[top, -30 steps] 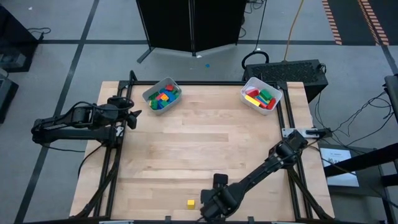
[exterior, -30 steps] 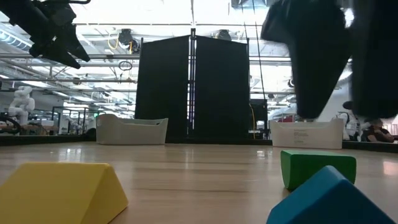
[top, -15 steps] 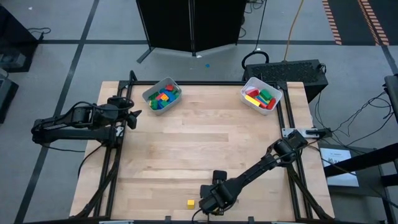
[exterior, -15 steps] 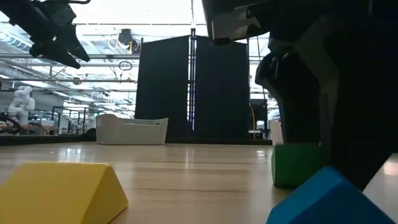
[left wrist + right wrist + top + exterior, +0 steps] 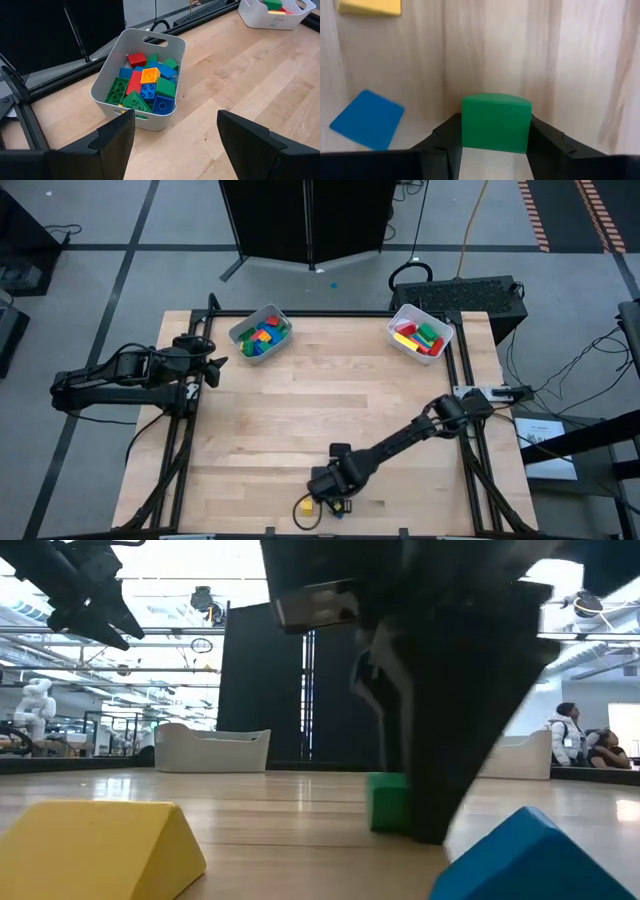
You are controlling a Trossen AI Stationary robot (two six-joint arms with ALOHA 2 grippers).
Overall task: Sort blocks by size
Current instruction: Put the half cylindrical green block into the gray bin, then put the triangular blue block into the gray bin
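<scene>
The right claw point(image 5: 495, 145) is clamped on one small green block point(image 5: 495, 122); one yellow block point(image 5: 369, 6), one blue block point(image 5: 366, 119) lie near; left claw point(image 5: 175, 135) apart.

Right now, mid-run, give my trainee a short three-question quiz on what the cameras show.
1. True or false: the green block sits between the fingers of the right gripper.
2. Which loose blocks lie on the table near the green one? A) a yellow block and a blue block B) two red blocks C) none
3. Fill in: the left gripper hangs open by the bin that holds ____ blocks.

Key: 1 true, the fingers flank it on both sides. 2 A. 3 mixed red, blue, green and yellow.
</scene>
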